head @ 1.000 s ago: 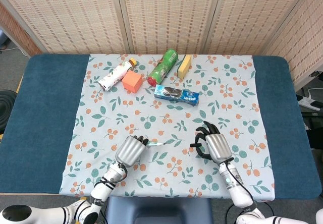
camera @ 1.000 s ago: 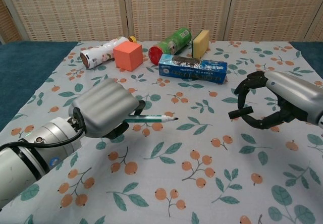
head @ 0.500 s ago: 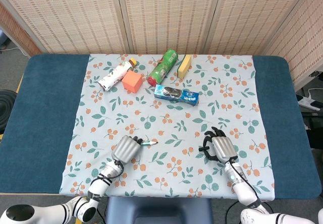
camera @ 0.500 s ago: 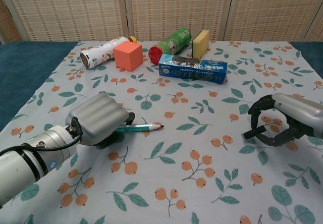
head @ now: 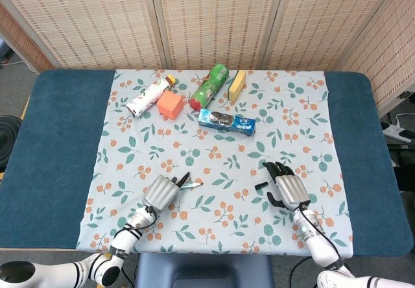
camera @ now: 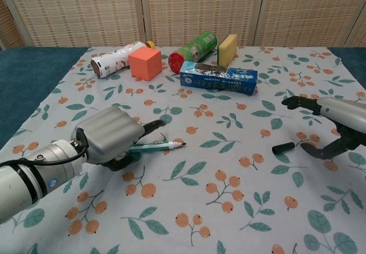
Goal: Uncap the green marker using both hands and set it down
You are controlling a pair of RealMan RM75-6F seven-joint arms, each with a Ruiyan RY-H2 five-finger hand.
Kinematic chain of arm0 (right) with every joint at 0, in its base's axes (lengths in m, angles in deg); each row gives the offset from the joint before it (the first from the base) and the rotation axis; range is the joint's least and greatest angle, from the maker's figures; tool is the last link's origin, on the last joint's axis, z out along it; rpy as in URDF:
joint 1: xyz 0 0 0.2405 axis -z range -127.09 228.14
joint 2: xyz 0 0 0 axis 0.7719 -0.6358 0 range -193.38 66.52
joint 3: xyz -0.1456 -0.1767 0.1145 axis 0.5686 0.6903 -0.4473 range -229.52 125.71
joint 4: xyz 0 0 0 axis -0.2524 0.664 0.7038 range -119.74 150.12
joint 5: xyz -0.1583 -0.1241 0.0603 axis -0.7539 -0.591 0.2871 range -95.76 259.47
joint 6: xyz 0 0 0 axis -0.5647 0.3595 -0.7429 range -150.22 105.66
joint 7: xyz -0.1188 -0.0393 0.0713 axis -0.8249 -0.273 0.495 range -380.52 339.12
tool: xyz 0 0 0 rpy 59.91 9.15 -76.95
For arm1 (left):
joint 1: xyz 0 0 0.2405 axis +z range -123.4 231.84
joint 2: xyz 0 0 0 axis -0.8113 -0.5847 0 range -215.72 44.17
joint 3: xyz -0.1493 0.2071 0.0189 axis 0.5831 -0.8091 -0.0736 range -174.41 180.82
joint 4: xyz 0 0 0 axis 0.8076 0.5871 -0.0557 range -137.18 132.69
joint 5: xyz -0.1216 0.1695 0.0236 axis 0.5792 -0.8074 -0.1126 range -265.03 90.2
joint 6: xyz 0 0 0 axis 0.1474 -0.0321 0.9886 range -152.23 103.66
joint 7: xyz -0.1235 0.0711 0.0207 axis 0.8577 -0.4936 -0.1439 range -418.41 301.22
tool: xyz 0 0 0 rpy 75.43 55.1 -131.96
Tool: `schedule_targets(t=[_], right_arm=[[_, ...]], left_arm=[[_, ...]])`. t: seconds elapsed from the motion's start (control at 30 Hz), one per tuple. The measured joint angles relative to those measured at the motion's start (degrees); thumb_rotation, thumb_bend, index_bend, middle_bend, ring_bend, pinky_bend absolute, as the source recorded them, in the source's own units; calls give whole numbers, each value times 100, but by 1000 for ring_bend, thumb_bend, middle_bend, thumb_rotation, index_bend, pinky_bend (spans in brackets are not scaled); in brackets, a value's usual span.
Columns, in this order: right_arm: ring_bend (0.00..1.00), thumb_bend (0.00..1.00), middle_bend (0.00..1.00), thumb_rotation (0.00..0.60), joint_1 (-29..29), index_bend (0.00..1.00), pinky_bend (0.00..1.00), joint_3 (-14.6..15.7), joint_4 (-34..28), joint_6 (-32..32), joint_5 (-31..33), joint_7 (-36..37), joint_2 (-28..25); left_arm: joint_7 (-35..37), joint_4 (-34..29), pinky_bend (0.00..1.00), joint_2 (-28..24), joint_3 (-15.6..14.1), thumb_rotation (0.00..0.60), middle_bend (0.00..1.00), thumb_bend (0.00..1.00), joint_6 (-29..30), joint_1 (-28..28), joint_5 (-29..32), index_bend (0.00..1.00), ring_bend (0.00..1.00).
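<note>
Green marker (camera: 155,146): uncapped, lying flat on the floral tablecloth (head: 292,113) near its front edge, left of centre, dark tip pointing toward the right edge. Rear part of the barrel under the fingers of the left hand (camera: 108,135).

Left hand: resting low on the cloth over the marker's rear end, fingers loosened and partly extended forward; whether still touching the barrel, cannot tell.

Marker cap (camera: 283,147): small black cylinder, lying on the cloth near the front edge, right of centre, well apart from the marker.

Right hand (camera: 331,125): spread apart, holding nothing, thumb and fingers arched just beside the cap, no visible contact.

Along the rear edge of the cloth, left to right: white bottle (head: 149,95) on its side, orange cube (head: 170,104), green can (head: 209,86) on its side, yellow sponge (head: 237,84). Blue box (head: 226,122) lying just in front of the can.
</note>
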Motion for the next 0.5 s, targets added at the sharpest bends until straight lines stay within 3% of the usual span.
schedule_targets(t=[0.1,0.2,0.37,0.5], right_arm=[[0,285,14,600,108,0,100,37,-336,-288,-245,10,-313],[0,260,0,600,264,0,92,107,-758,-507,-463,119,-760],[0,240,0,600,693,0,70,321,-1219,-1153,-1104,389,-1537],[0,236,0,600,1203,0,38,610,-1323,-1890,-1747,551,-2080]], left_arm=[[129,-402,943,-226,18,600,0,340,31,1,-27,0,684],[414,-945,891,-609,89,600,0,324,20,-24,-56,0,579],[1219,-1418,484,-1161,224,600,0,317,210,-35,-352,0,135],[1641,-1846,306,-1799,220,600,0,334,463,108,-521,0,7]])
